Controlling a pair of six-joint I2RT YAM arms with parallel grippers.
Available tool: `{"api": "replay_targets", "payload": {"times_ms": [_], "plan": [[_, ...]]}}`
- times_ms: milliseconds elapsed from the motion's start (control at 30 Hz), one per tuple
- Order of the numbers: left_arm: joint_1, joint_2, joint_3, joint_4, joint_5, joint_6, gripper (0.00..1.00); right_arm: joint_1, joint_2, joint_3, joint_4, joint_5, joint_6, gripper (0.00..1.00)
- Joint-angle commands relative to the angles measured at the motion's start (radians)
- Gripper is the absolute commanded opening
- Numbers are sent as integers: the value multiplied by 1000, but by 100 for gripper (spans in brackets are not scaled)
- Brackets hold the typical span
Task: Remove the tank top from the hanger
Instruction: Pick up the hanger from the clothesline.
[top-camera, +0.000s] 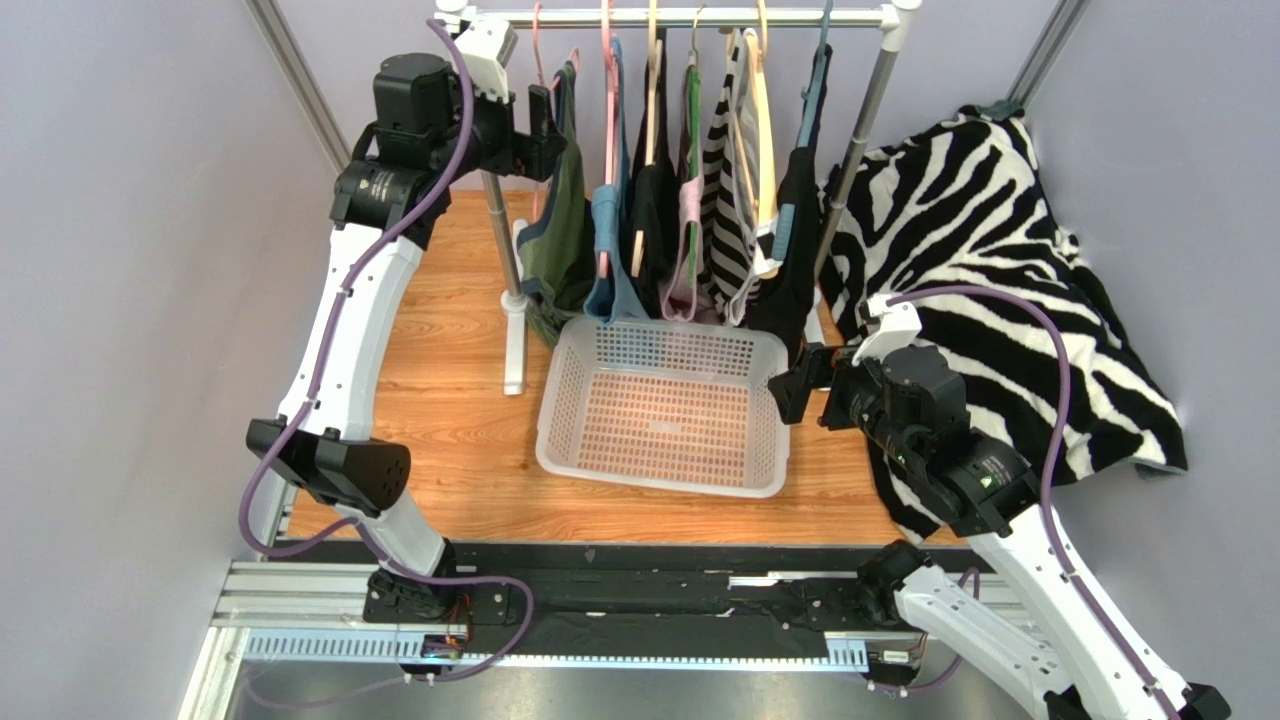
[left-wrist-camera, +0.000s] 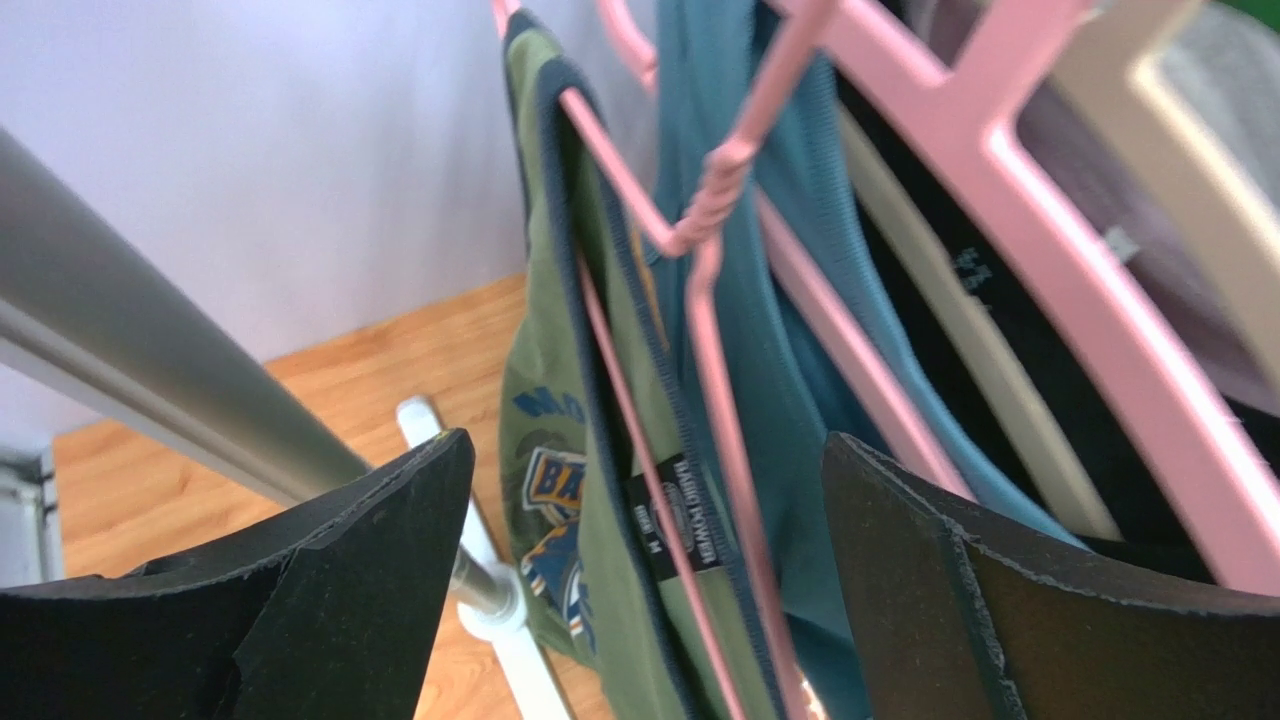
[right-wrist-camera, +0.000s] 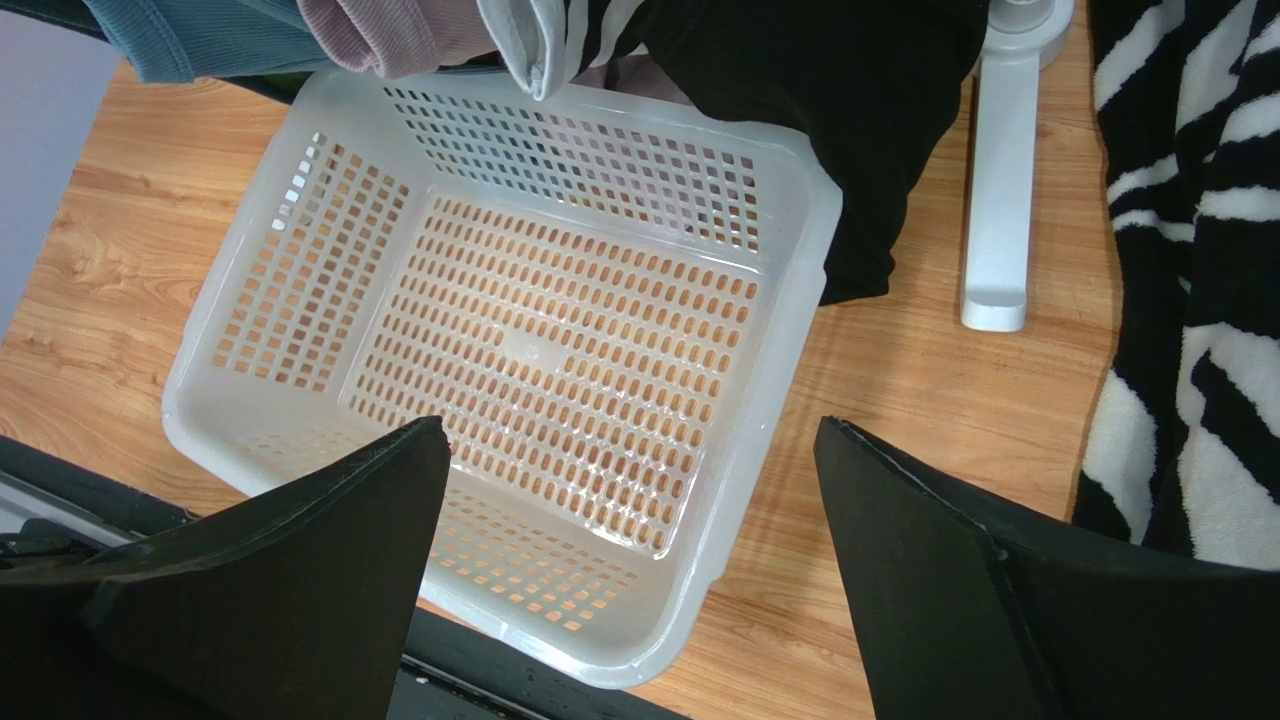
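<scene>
An olive green tank top (top-camera: 558, 240) with a navy trim and a blue chest print hangs on a pink hanger (left-wrist-camera: 706, 300) at the left end of the rail. In the left wrist view the tank top (left-wrist-camera: 594, 480) lies between my open fingers. My left gripper (top-camera: 553, 113) is raised at the hanger's shoulder, open, holding nothing. My right gripper (top-camera: 792, 387) is open and empty, raised above the table near the right edge of the white basket (top-camera: 571, 405). The left gripper (left-wrist-camera: 646, 570) frames the hanger neck.
Several other tops on pink and cream hangers hang along the rail (top-camera: 706, 18), over the perforated basket (right-wrist-camera: 271, 225). A zebra-striped cloth (top-camera: 992, 255) covers the right side. The rack's white feet (top-camera: 516, 345) and grey poles (top-camera: 845, 165) stand on the wooden table.
</scene>
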Motion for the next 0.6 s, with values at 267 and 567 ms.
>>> {"api": "replay_targets", "payload": {"times_ms": [267,567], "plan": [[-19,-64,-80,38,-42,-11,58,15,-20,-2,48,25,-22,95],[-20,-103,-169,22,-13,1,15,18,-25,-3,52,19,-22,87]]}}
